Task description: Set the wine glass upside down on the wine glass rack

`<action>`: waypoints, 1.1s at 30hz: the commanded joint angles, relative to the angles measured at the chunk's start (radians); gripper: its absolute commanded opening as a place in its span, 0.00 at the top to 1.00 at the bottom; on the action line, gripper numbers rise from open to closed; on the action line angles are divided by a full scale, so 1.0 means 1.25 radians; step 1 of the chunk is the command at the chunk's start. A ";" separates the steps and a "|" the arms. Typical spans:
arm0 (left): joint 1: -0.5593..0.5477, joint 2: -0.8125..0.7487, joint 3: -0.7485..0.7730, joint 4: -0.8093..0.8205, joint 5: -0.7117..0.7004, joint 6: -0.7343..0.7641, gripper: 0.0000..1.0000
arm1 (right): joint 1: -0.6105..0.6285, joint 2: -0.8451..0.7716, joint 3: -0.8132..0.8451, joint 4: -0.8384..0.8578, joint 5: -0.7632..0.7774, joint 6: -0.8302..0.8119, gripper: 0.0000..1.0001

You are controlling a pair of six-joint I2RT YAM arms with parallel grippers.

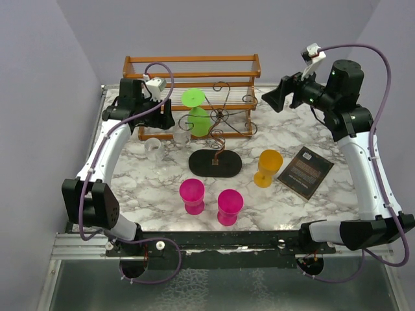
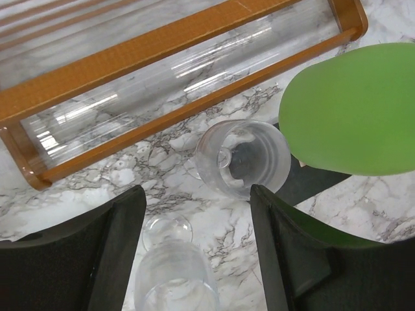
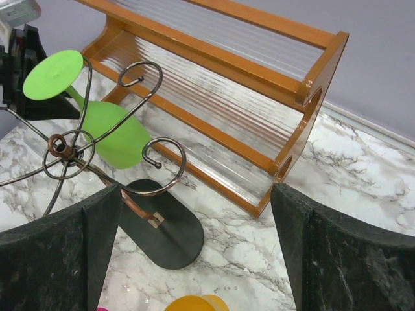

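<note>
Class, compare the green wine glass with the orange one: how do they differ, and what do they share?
Pose: the lime-green plastic wine glass hangs tilted, foot uppermost, on the dark wire rack; the orange plastic wine glass stands upright on the marble table. Colour: the first is green, the second orange. Both are stemmed glasses.

At the upper left of the frame a green wine glass [image 3: 110, 133] tilts, foot uppermost, among the scroll arms of the wine glass rack [image 3: 59, 146]. The rack's black oval base [image 3: 165, 227] sits at lower centre on the marble table [image 3: 363, 168]. A wooden shelf [image 3: 322, 65] crosses the top. The right gripper [image 3: 194, 214] has its fingers [image 3: 45, 259] spread wide along the bottom.
</note>
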 commanded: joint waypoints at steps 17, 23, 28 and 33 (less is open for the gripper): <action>-0.021 0.135 0.057 0.006 0.036 -0.005 0.59 | -0.004 -0.023 -0.034 0.036 0.022 -0.011 0.05; -0.021 0.158 0.100 -0.056 0.023 0.043 0.72 | -0.004 -0.021 -0.039 0.037 0.020 -0.012 0.05; -0.021 0.158 0.109 -0.079 0.009 0.073 0.84 | -0.004 -0.021 -0.042 0.039 0.020 -0.012 0.05; -0.021 0.158 0.108 -0.090 0.000 0.096 0.91 | -0.004 -0.022 -0.046 0.040 0.020 -0.013 0.05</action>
